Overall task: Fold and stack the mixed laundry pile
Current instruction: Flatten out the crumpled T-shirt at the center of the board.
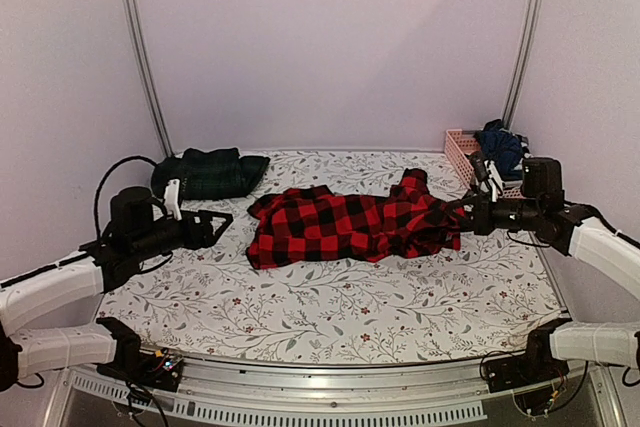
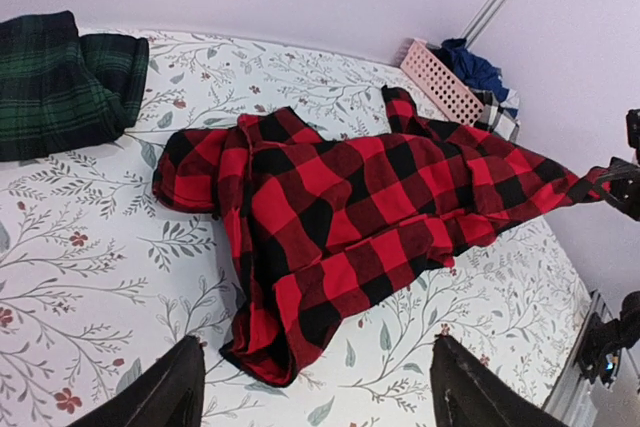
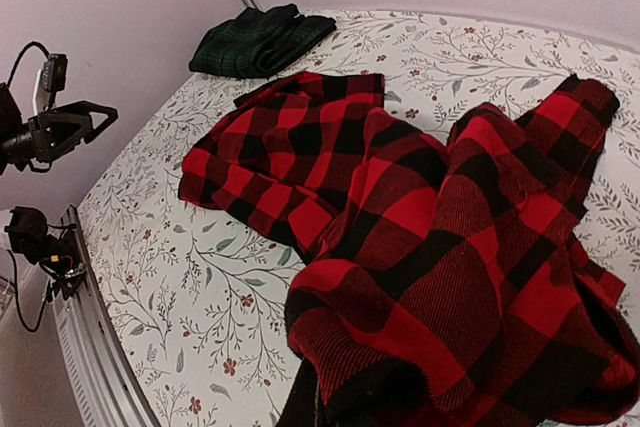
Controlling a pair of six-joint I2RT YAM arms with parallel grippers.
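The red-and-black checked flannel shirt (image 1: 350, 227) lies crumpled lengthwise across the middle of the table. My right gripper (image 1: 466, 215) is shut on the shirt's right end, and the bunched cloth (image 3: 450, 267) fills the right wrist view and hides the fingers. My left gripper (image 1: 218, 223) hovers just left of the shirt's other end, open, with only the tablecloth between its fingers (image 2: 165, 395). The shirt's near corner (image 2: 265, 347) lies just ahead of them. A folded dark green tartan piece (image 1: 208, 174) rests at the back left. Dark navy clothes (image 1: 500, 144) sit in the basket.
The pink slatted basket (image 1: 460, 150) stands at the back right corner against the wall, behind the right arm. The leaf-patterned cloth (image 1: 330, 307) covers the table, whose near metal edge (image 1: 330, 377) runs between the arm bases. Walls close in on three sides.
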